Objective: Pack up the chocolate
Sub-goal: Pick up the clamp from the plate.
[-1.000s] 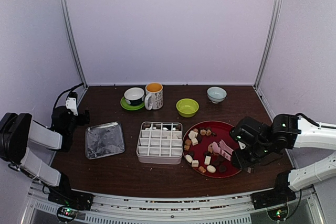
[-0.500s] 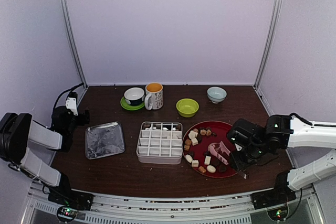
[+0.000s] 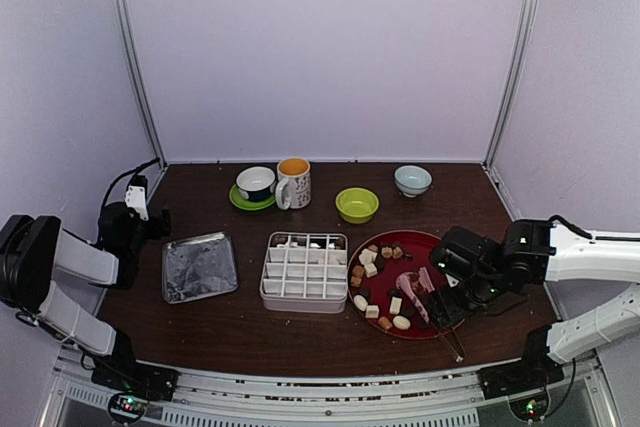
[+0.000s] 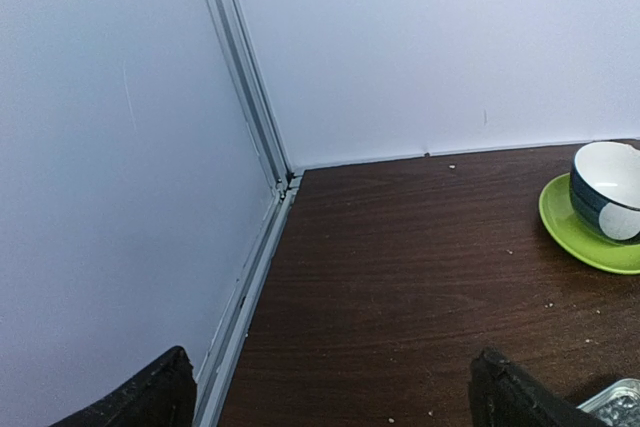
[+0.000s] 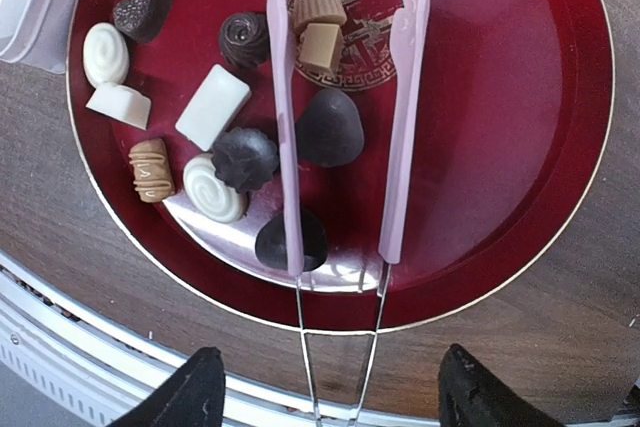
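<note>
Several chocolate pieces [image 3: 372, 269], white, tan and dark, lie on a red plate [image 3: 425, 238]; others fill the back row of a white divided box [image 3: 303, 269]. Pink tongs [image 3: 416, 287] rest on the plate, their wire handle reaching past its front rim. In the right wrist view the tongs [image 5: 400, 117] straddle a dark chocolate [image 5: 328, 127] and tan ones [image 5: 318, 32] on the plate [image 5: 500, 97]. My right gripper [image 5: 325, 402] is open, its fingers wide of the wire handle and not touching it. My left gripper [image 4: 330, 397] hangs open over bare table at the far left [image 3: 140, 215].
A silver tin [image 3: 199, 266] lies left of the box. Along the back stand a cup on a green saucer [image 3: 256, 184], a mug [image 3: 294, 182], a green bowl [image 3: 357, 204] and a pale bowl [image 3: 412, 180]. The enclosure walls close in on both sides.
My right gripper has opened and let go of the pink tongs, which now lie spread on the plate. The left arm has not moved.
</note>
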`<act>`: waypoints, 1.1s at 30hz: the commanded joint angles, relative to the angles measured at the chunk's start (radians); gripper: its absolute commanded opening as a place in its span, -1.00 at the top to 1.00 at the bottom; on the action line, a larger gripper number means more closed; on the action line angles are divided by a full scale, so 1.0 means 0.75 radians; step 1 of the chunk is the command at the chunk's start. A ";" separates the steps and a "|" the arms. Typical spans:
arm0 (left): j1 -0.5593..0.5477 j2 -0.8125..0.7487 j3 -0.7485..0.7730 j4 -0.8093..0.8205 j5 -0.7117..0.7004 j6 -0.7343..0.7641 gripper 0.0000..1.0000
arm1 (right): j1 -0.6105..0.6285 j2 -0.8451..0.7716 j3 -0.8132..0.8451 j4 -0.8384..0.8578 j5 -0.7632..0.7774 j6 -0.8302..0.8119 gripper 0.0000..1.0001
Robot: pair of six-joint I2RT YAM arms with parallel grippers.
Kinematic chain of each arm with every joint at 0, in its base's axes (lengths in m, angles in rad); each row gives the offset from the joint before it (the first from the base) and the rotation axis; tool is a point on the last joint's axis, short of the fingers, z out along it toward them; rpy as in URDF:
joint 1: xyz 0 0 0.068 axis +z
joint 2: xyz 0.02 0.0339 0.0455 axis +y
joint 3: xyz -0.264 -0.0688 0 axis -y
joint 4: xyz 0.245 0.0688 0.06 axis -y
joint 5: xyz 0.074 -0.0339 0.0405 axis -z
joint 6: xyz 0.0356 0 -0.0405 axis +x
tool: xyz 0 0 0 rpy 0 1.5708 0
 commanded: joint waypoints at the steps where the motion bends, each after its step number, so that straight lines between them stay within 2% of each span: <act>1: 0.011 -0.005 0.012 0.075 0.010 0.014 -0.96 | 0.006 -0.008 -0.044 0.059 0.035 0.004 -0.44; 6: 0.011 -0.003 0.011 0.076 0.011 0.014 -0.96 | 0.008 0.069 -0.095 0.113 0.046 0.044 -0.42; 9: 0.010 -0.004 0.011 0.076 0.011 0.014 -0.96 | 0.006 0.088 -0.153 0.175 0.032 0.061 -0.14; 27: 0.009 -0.003 0.011 0.075 0.010 0.012 -0.96 | 0.007 0.145 -0.252 0.308 0.006 0.086 0.02; 33: 0.009 -0.004 0.011 0.076 0.010 0.013 -0.96 | 0.007 0.149 -0.247 0.312 0.009 0.084 0.27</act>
